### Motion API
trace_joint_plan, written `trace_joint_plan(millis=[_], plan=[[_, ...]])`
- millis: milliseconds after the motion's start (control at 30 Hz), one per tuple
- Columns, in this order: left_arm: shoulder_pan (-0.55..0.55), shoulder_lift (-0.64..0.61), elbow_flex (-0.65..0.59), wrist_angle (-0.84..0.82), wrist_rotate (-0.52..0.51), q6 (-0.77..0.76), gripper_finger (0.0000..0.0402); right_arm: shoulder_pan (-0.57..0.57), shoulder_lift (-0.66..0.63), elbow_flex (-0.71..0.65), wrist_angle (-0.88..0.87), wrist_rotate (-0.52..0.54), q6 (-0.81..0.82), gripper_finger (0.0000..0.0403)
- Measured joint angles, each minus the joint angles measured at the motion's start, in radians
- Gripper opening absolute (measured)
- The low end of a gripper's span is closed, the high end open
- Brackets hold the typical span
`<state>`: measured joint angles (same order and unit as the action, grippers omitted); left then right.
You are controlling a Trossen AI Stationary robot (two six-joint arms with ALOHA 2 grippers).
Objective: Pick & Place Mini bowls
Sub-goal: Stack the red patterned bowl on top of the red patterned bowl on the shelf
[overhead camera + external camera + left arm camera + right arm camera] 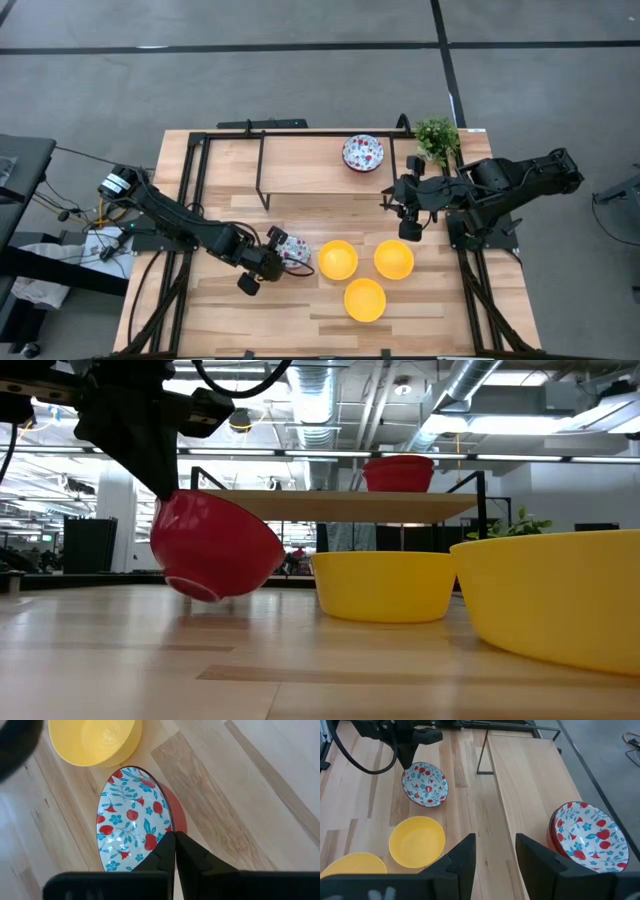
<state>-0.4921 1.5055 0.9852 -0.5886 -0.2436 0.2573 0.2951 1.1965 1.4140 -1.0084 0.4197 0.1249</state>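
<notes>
The left gripper [281, 254] pinches the rim of a floral bowl [294, 250], held tilted just above the table, left of three yellow bowls [365, 299]. Its opening points up and sideways; being round, it has no long axis. Two stacked floral bowls sit on the far shelf [300, 165], so placing seems partly done. The right gripper [409, 222] hovers with fingers apart, empty.

Two dark jointed arms trailing black cables, each claw two-fingered.
</notes>
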Motion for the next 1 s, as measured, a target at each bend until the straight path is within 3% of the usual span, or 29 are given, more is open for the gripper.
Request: trace_joint_plan(millis=[600,1000], plan=[[-0.012,-0.005,0.000,-0.006,-0.026,0.000,0.0005,0.000,0.000,0.000,0.000,0.000,0.000,0.0129],[-0.011,-0.111,0.000,-0.009,-0.075,0.000,0.0005,-0.001,0.000,0.000,0.000,0.000,-0.001,0.0129]])
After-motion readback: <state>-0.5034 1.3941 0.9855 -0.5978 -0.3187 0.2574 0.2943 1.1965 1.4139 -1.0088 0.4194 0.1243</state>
